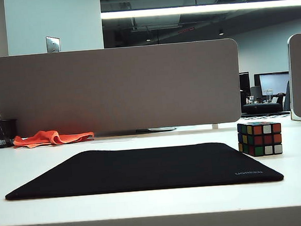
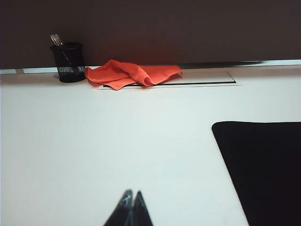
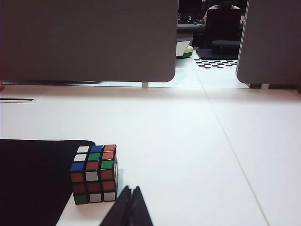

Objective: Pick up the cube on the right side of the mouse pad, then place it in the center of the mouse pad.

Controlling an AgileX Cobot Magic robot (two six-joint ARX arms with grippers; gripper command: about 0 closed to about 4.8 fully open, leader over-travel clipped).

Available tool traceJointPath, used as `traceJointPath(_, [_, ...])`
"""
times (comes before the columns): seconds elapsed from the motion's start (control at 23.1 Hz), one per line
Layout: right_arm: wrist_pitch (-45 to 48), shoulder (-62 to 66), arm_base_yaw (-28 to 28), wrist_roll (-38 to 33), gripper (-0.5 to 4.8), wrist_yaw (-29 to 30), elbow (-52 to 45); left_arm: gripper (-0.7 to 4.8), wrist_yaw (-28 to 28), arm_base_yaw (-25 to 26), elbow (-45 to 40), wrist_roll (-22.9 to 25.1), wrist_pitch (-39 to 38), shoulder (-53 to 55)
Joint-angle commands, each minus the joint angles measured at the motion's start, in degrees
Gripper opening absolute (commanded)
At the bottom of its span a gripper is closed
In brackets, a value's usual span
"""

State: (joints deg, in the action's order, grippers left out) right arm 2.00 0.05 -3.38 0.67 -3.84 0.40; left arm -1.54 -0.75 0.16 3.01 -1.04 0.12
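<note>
The cube (image 1: 260, 138), a small puzzle cube with black edges and mixed stickers, stands on the white table just off the right edge of the black mouse pad (image 1: 144, 168). In the right wrist view the cube (image 3: 94, 174) sits beside the mouse pad (image 3: 33, 183), a short way ahead of my right gripper (image 3: 132, 189), which is shut and empty. My left gripper (image 2: 132, 193) is shut and empty too, over bare table near the other edge of the mouse pad (image 2: 263, 169). Neither gripper shows in the exterior view.
An orange cloth (image 1: 51, 137) and a black mesh pen cup (image 1: 2, 133) sit at the back left against a grey divider panel (image 1: 112, 87). The same orange cloth (image 2: 131, 74) and pen cup (image 2: 68, 61) lie far ahead of the left gripper.
</note>
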Motion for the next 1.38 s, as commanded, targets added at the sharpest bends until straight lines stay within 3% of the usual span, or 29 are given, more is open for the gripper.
traceJointPath(0.04, [1.3, -0.1, 0.0, -0.2, -0.01, 0.3, -0.3, -0.05, 0.3, 0.0, 0.2, 0.0, 0.7, 0.0])
traceJointPath(0.35, [1.2, -0.1, 0.0, -0.2, -0.01, 0.3, -0.3, -0.05, 0.7, 0.0, 0.2, -0.4, 1.0, 0.0])
traceJointPath(0.43, [2.1, -0.1, 0.0, -0.2, -0.01, 0.3, -0.3, -0.05, 4.9, 0.0, 0.2, -3.1, 1.7, 0.0])
traceJointPath(0.48, [2.1, -0.1, 0.0, -0.2, -0.01, 0.3, -0.3, -0.05, 10.1, 0.0, 0.5, -3.2, 2.1, 0.0])
traceJointPath(0.56, [2.1, -0.1, 0.0, -0.2, -0.01, 0.3, -0.3, -0.06, 14.5, -0.1, 0.5, -2.7, 2.1, 0.0])
traceJointPath(0.82, [2.2, -0.1, 0.0, -4.0, -0.01, 0.1, -0.3, -0.06, 17.8, -0.1, 1.0, -2.6, 0.5, 0.0])
traceJointPath(1.04, [1.3, -0.1, 0.0, -4.4, -0.01, 0.1, -0.1, -0.06, 26.5, -1.9, 3.5, -5.5, -1.3, 0.0])
traceJointPath(1.17, [-0.4, 0.0, 0.0, -9.5, -0.03, -3.5, 1.5, -0.06, 26.0, -4.6, 5.9, -5.5, -6.6, 0.1])
traceJointPath(1.38, [-8.5, 1.6, -0.1, -10.3, -0.04, -4.2, 8.4, -0.06, 25.8, -6.8, 12.2, -6.5, -11.9, 3.3])
